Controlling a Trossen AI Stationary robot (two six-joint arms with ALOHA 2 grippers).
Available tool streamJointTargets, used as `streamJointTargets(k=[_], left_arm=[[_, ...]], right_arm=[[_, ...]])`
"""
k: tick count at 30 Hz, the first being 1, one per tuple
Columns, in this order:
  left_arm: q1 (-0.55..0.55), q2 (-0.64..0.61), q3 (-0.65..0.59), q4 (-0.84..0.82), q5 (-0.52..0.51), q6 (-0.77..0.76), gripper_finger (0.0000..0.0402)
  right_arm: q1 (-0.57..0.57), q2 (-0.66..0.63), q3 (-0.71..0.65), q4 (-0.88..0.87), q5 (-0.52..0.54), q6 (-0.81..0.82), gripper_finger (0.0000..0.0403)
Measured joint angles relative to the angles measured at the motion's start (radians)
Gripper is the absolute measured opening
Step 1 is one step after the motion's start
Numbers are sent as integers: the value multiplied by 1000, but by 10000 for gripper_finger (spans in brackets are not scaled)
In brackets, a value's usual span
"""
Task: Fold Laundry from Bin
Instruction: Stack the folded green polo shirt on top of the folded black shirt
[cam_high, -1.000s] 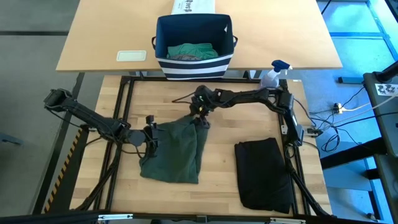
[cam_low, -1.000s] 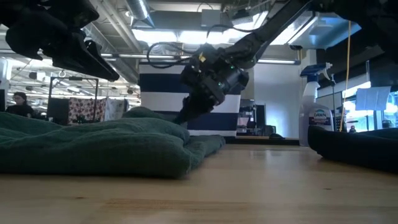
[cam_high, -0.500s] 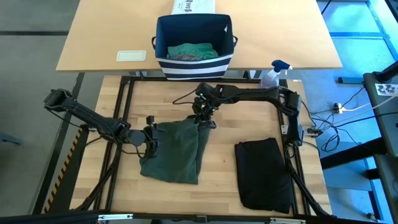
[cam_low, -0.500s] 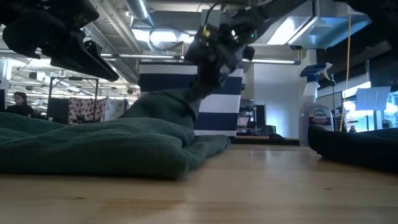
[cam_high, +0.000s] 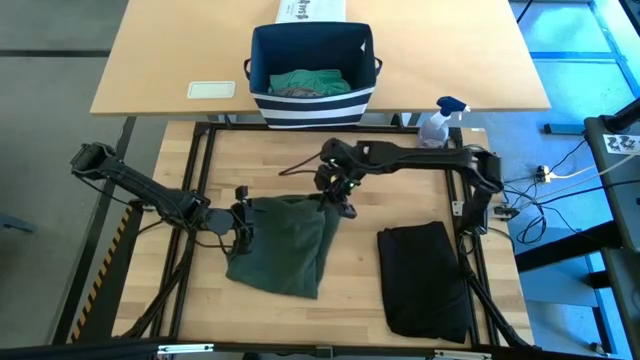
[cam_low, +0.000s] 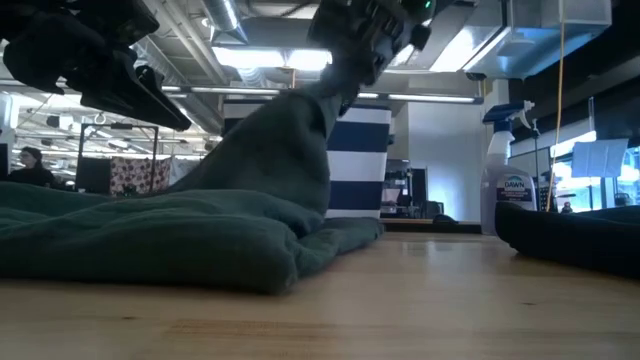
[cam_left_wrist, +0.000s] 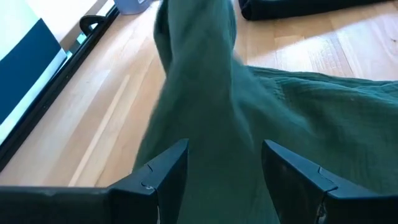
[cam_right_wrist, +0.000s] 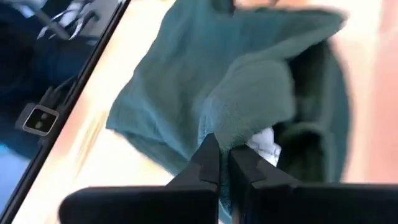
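The dark green garment (cam_high: 283, 243) lies on the wooden table, its right far part drawn up into a peak (cam_low: 290, 140). My right gripper (cam_high: 339, 204) is shut on the top of that peak, above the table. My left gripper (cam_high: 247, 218) stands open over the garment's left far corner, and green cloth fills the view between its fingers (cam_left_wrist: 227, 168); whether it touches the cloth I cannot tell. A black garment (cam_high: 424, 280) lies folded at the near right. The navy striped bin (cam_high: 312, 100) stands beyond the far edge with teal-green laundry (cam_high: 308, 82) inside. My right gripper pinches a bunched fold of the green garment (cam_right_wrist: 244, 118) between its two shut fingers, beside a white label (cam_right_wrist: 266, 148). The fingers slant down from the far right. The held part is lifted clear and the cloth slopes down from it to the rest, which lies on the table.
A spray bottle (cam_high: 440, 120) stands at the far right corner. A white printed box (cam_high: 311, 10) sits behind the bin, and a pale flat pad (cam_high: 211, 90) lies on the far table. Bare wood (cam_high: 350, 300) lies between the two garments.
My right gripper has taken hold of the green garment's right far part and risen, drifting toward the near and right edges. That part of the cloth has been pulled up into a tall peak, while the rest has stayed flat on the table.
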Motion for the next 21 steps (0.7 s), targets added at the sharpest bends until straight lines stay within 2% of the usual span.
streamJointTargets(k=[6, 10, 15, 21], left_arm=[[-1, 0, 0, 0, 14, -21, 195], [-1, 0, 0, 1, 35, -25, 195], [-1, 0, 0, 2, 34, -25, 195], [-1, 0, 0, 9, 34, -25, 195]], right_arm=[[-1, -67, 0, -56, 125, 72, 3], [-1, -59, -11, -168, 196, 85, 3], [-1, -27, -65, -165, 249, 110, 3], [-2, -11, -139, -114, 462, 105, 24]])
